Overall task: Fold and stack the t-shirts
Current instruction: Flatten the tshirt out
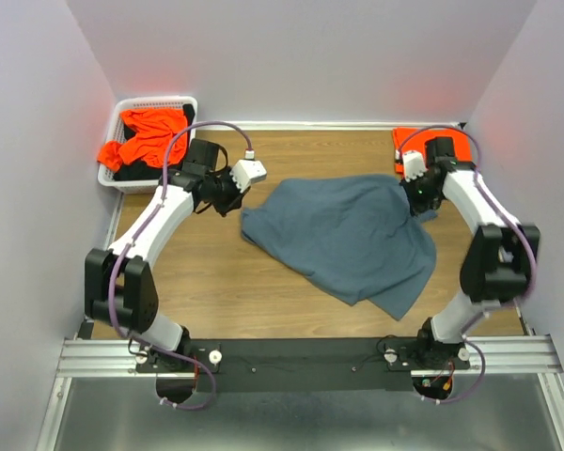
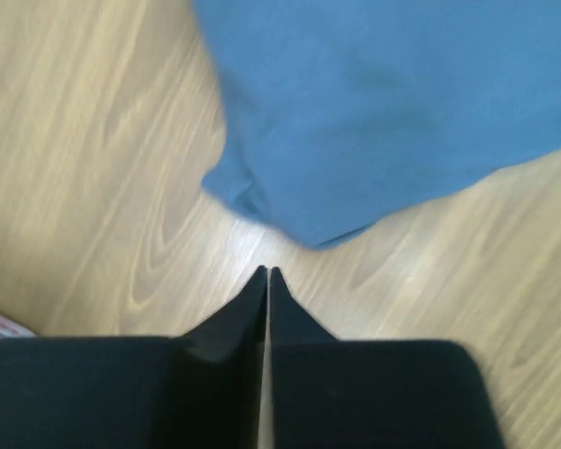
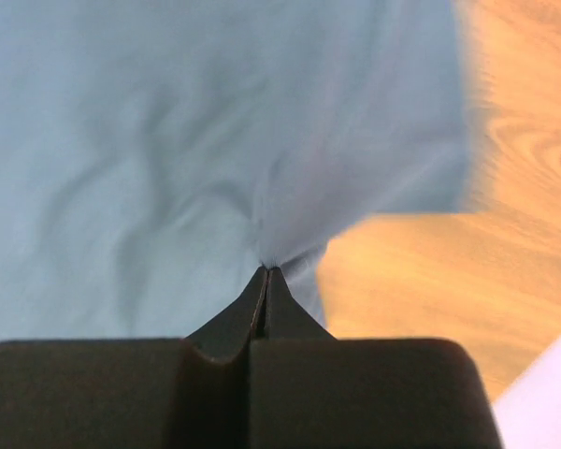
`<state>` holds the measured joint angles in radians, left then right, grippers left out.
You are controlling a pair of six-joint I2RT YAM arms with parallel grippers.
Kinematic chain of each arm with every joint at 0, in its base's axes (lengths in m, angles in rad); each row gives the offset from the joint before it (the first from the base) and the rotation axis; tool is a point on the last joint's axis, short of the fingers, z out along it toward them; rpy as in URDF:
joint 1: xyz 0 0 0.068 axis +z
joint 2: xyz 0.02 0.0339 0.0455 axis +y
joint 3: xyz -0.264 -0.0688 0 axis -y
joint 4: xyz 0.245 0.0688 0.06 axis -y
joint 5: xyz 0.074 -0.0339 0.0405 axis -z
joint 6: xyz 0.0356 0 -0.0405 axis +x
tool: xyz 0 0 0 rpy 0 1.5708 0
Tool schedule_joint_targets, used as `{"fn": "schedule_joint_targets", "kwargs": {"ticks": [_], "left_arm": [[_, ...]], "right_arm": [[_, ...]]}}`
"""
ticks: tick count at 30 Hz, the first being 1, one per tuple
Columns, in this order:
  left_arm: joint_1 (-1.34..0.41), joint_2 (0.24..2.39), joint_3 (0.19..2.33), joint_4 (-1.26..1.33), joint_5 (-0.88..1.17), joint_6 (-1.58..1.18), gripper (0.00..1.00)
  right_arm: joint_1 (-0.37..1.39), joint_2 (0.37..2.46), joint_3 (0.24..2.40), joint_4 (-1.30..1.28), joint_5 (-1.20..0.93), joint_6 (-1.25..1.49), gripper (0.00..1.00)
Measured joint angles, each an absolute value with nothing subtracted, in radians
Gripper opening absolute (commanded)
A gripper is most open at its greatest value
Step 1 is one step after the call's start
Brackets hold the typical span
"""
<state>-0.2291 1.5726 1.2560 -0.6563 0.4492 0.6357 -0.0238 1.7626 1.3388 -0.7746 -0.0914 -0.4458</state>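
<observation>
The slate blue-grey t-shirt [image 1: 348,235] lies spread and rumpled on the wooden table; it also shows in the left wrist view [image 2: 383,103] and the right wrist view [image 3: 168,150]. My right gripper [image 1: 423,199] [image 3: 267,269] is shut on the shirt's right edge, and cloth rises to its tips. My left gripper [image 1: 233,199] [image 2: 267,271] is shut and empty, just left of the shirt's left corner, above bare wood. An orange t-shirt [image 1: 430,143] lies at the back right behind the right arm. More orange t-shirts [image 1: 143,133] sit in the basket.
A white slotted basket [image 1: 183,101] stands at the back left corner. White walls enclose the table on three sides. The black rail [image 1: 301,362] with both arm bases runs along the near edge.
</observation>
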Motion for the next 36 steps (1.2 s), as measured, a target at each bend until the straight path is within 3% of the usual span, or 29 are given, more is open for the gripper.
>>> {"fn": "schedule_joint_targets", "kwargs": {"ticks": [2,3,7,10,16,20,25,27,29,30,32,33,36], "left_arm": [[-0.254,1.518,1.249,-0.648,0.473,0.645,0.64],[-0.258,1.504,1.251,-0.630,0.482,0.631,0.84],[-0.255,1.601,1.337,-0.572,0.507,0.553,0.94],[-0.262,1.806,1.511,-0.529,0.529,0.470,0.95],[-0.289,2.154,1.824,-0.497,0.567,0.328,0.95],[-0.308,2.297,1.970,-0.505,0.605,0.266,0.94],[-0.324,2.358,2.003,-0.515,0.720,0.211,0.90],[-0.330,2.371,2.004,-0.516,0.770,0.190,0.83],[-0.335,2.387,2.005,-0.516,0.815,0.175,0.63],[-0.338,2.400,2.006,-0.516,0.837,0.167,0.32],[-0.341,2.420,2.007,-0.519,0.870,0.158,0.07],[-0.341,2.434,2.016,-0.530,0.883,0.155,0.00],[-0.337,2.463,2.079,-0.575,0.896,0.160,0.00]], "right_arm": [[-0.024,1.599,1.254,-0.794,-0.152,-0.507,0.01],[-0.025,1.522,1.219,-0.812,-0.173,-0.541,0.01],[-0.026,1.172,1.019,-0.886,-0.198,-0.711,0.01],[-0.026,1.117,0.907,-0.926,-0.168,-0.794,0.00],[-0.026,1.223,0.849,-0.944,-0.154,-0.820,0.01],[-0.026,1.301,0.884,-0.943,-0.152,-0.809,0.00],[-0.027,1.361,0.939,-0.937,-0.151,-0.784,0.00],[-0.027,1.381,0.965,-0.937,-0.150,-0.774,0.01],[-0.027,1.399,0.988,-0.934,-0.150,-0.764,0.00],[-0.027,1.406,0.998,-0.935,-0.150,-0.760,0.01],[-0.027,1.423,1.024,-0.934,-0.149,-0.749,0.00],[-0.026,1.431,1.035,-0.935,-0.146,-0.745,0.01],[-0.026,1.481,1.097,-0.931,-0.141,-0.725,0.01]]}}
